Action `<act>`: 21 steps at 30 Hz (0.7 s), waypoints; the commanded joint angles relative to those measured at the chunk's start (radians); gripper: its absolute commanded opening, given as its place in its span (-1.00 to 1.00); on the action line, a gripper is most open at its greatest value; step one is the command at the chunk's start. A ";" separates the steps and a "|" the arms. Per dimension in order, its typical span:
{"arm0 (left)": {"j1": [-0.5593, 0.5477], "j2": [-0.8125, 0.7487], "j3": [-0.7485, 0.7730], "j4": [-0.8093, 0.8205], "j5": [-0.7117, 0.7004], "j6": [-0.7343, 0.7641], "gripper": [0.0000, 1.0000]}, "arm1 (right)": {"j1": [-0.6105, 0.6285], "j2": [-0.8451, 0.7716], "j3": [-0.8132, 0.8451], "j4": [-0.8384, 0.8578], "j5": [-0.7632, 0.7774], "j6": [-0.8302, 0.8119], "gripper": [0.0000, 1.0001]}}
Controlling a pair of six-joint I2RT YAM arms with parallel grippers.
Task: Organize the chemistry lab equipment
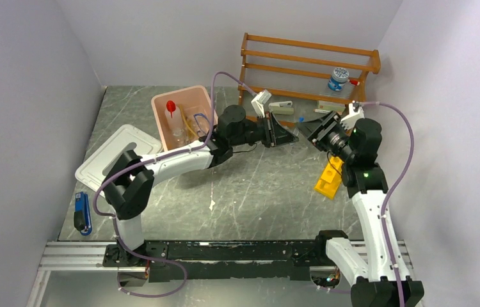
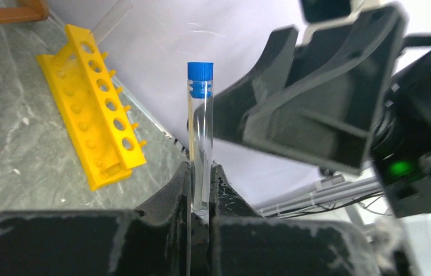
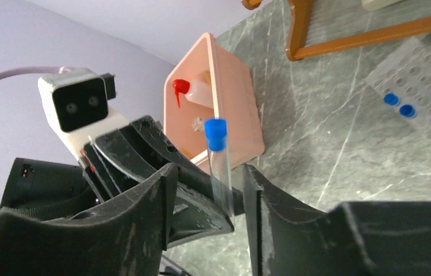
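Test tube with a blue cap [image 2: 200, 126] is pinched by its bottom end in the left hand [image 2: 200, 175], its top sticking out inside the spread-open right hand [image 3: 207, 181], likely so that hand can take it.

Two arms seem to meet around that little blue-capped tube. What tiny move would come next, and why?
Probably the right tool closing on the blue-capped tube. Its fingers stand open on either side of the glass, while the left tool is shut on the tube's bottom end. That looks like a handover, so the right should grip before the left lets go.
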 commanded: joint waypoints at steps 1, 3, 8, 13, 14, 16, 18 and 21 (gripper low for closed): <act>-0.007 -0.081 -0.031 -0.039 0.036 0.262 -0.91 | -0.001 0.063 0.154 -0.186 0.028 -0.117 0.04; -0.008 -0.106 -0.034 -0.099 0.046 0.408 -0.90 | -0.001 0.101 0.215 -0.275 0.044 -0.152 0.06; -0.008 -0.154 -0.040 -0.213 0.011 0.661 -0.91 | 0.000 0.161 0.299 -0.393 -0.020 -0.209 0.03; -0.008 -0.155 -0.020 -0.256 0.022 0.755 -0.91 | -0.001 0.182 0.330 -0.400 -0.086 -0.219 -0.08; -0.007 -0.154 -0.017 -0.264 0.021 0.767 -0.91 | -0.001 0.182 0.330 -0.390 -0.099 -0.214 -0.11; -0.007 -0.152 -0.015 -0.268 0.025 0.783 -0.90 | -0.001 0.187 0.331 -0.382 -0.115 -0.204 -0.20; -0.007 -0.151 -0.014 -0.270 0.018 0.790 -0.90 | -0.001 0.197 0.330 -0.381 -0.135 -0.199 -0.30; -0.007 -0.147 -0.013 -0.272 0.016 0.798 -0.90 | -0.001 0.207 0.324 -0.382 -0.165 -0.198 -0.32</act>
